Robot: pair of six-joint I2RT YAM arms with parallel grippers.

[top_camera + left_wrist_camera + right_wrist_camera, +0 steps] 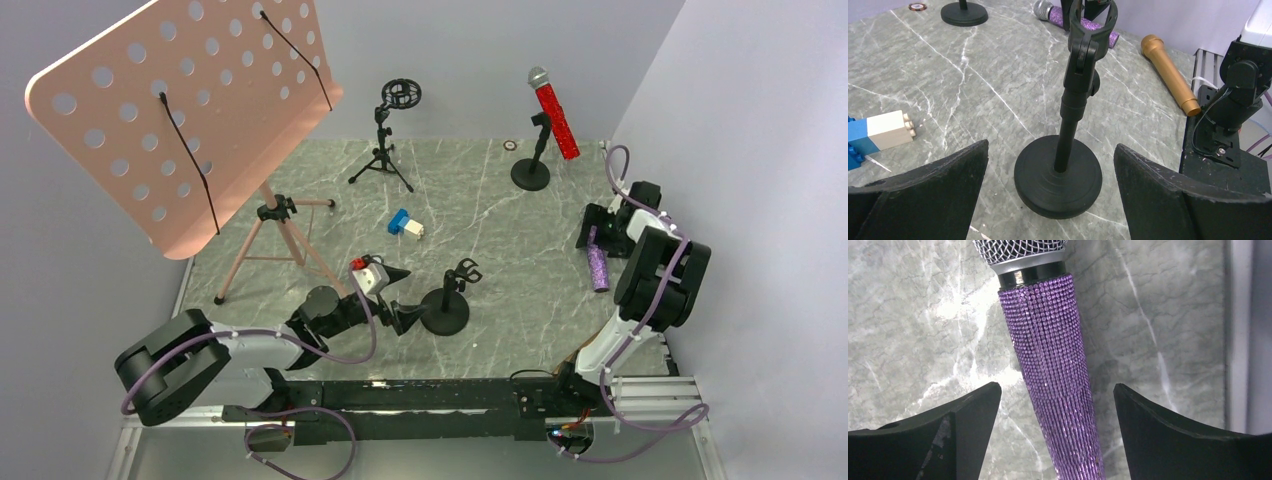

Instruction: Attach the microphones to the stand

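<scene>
Broadly, the table fills the top view, with a pink music stand in its upper left. A tripod at top centre carries an empty round mount.

Of the two round-based stands, the far stand at upper right already has the red mic clipped in. The near stand at lower centre has an empty clip.

The left gripper is spread fully wide, with one finger on each side of the near stand's base. It touches nothing. The right gripper, at the right edge of the top view, is also released. Its fingers straddle the purple mic, with bare table showing on both sides.

The purple mic lies flat, close to the table's right rim. The gold mic lies just beside it, at upper right in the left wrist view. A small blue-and-white block sits mid-table.

The likely trouble is in the grasp. The purple body is tapered and round, so uneven finger contact could roll it toward the rim or into the gold mic. A grip far from the middle might let the heavy grille end droop. Later, pressing a mic into the clip could tip or slide the near stand unless the left gripper steadies it.
</scene>
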